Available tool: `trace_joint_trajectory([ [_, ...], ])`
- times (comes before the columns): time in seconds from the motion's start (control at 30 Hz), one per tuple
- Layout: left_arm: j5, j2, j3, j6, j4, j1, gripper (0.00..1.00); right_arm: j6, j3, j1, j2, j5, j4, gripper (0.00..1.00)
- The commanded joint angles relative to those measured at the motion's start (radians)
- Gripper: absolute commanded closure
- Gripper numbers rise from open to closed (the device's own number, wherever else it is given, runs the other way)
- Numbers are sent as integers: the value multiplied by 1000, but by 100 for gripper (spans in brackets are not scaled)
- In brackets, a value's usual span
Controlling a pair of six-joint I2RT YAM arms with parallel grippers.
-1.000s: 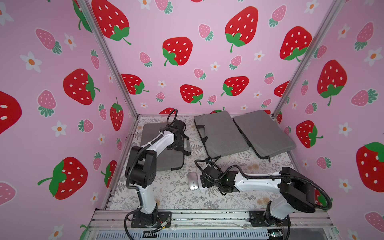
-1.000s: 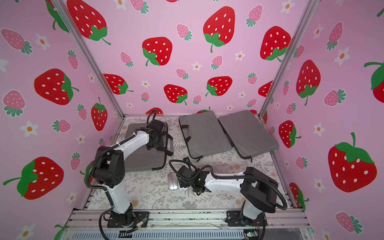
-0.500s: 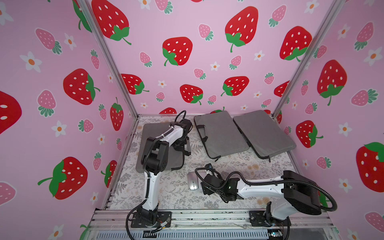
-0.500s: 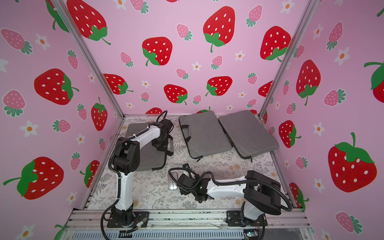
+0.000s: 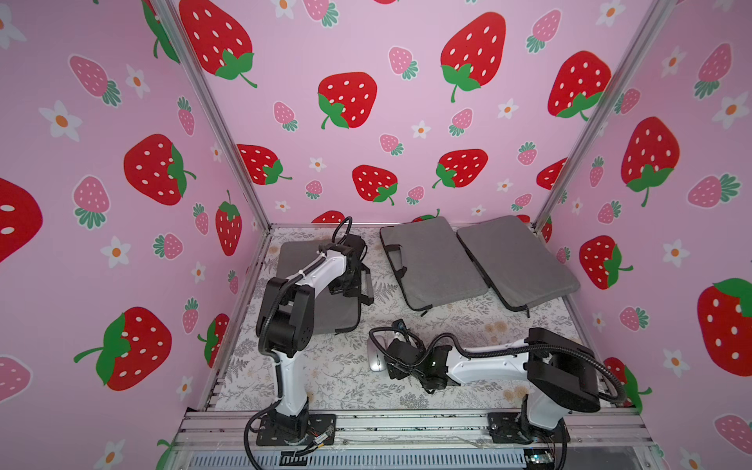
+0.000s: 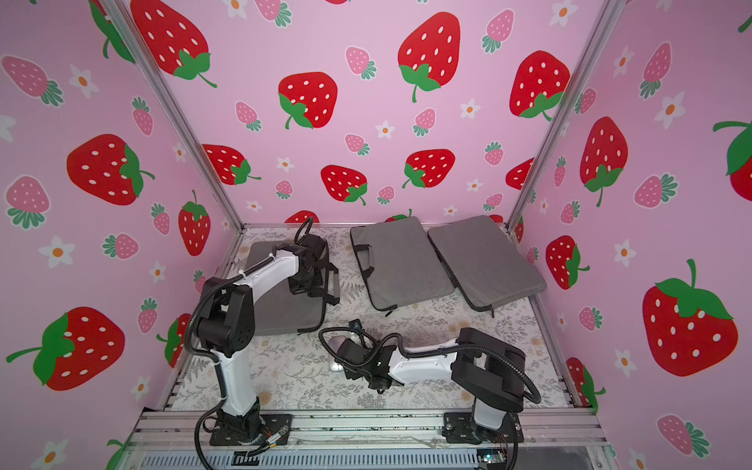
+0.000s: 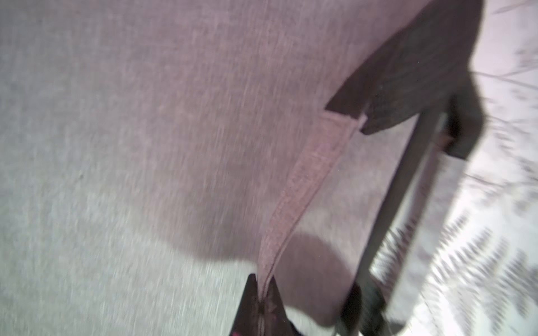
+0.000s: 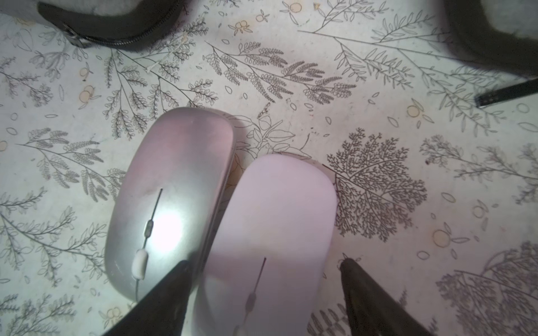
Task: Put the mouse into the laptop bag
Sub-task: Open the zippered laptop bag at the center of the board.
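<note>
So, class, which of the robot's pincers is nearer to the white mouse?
Right. The right pincer straddles the white mouse, a finger on each side, jaws open. The left pincer is far off at the gray bag, shut on its fabric strip.

No legible text, label, brand, number or sign in any view
</note>
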Motion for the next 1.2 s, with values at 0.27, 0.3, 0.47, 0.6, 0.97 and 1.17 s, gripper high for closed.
trace_joint_trajectory([
  [0.27, 59, -348, -223, -66, 156, 0, 100, 15, 16, -65, 95, 46, -33, 30],
  [0.3, 58, -366, -234, -67, 167, -1, 100, 12, 18, -66, 96, 48, -33, 30],
  [0.47, 66, -445, -296, -67, 235, -1, 100, 2, 27, -75, 113, 48, -33, 34],
  [0.6, 117, -499, -339, -58, 302, -3, 100, -6, 37, -95, 124, 23, -26, 37],
  [0.97, 164, -578, -374, -38, 368, -30, 100, -82, 149, -206, 122, -49, -21, 38],
  [1.17, 201, -639, -380, -48, 389, -64, 100, -103, 292, -320, 212, -189, -7, 41],
])
